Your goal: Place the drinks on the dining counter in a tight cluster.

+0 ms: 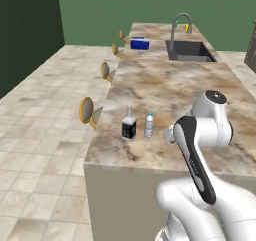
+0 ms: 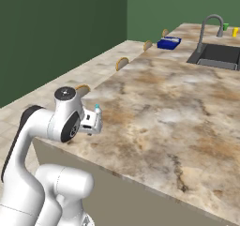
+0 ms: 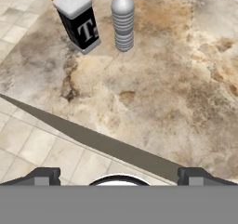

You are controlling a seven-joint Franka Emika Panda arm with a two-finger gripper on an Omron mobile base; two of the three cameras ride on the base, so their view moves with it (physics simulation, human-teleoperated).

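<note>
**Marbled counter, two small bottles waiting**

Tan stone dining counter (image 1: 170, 85) carries a black-labelled bottle (image 3: 78, 21) just beside a clear water bottle (image 3: 122, 21), near its edge. Both look light, rigid, slick; best gripped mid-body. Gripper (image 3: 119, 176) is spread wide, empty.

Standing upright on the dining counter (image 1: 170, 85), near its stool-side edge and close to the near corner: the black-labelled bottle (image 1: 129, 124) and the water bottle (image 1: 149, 124), just beside each other, black-labelled bottle closer to the edge. Set into the far part of the counter: the sink (image 1: 190, 50), with the faucet (image 1: 180, 25) on its left. Lying left of the sink, near the stool-side edge: a box (image 1: 140, 43). Lined along that edge, on the floor side: the stools (image 1: 89, 111).
</note>
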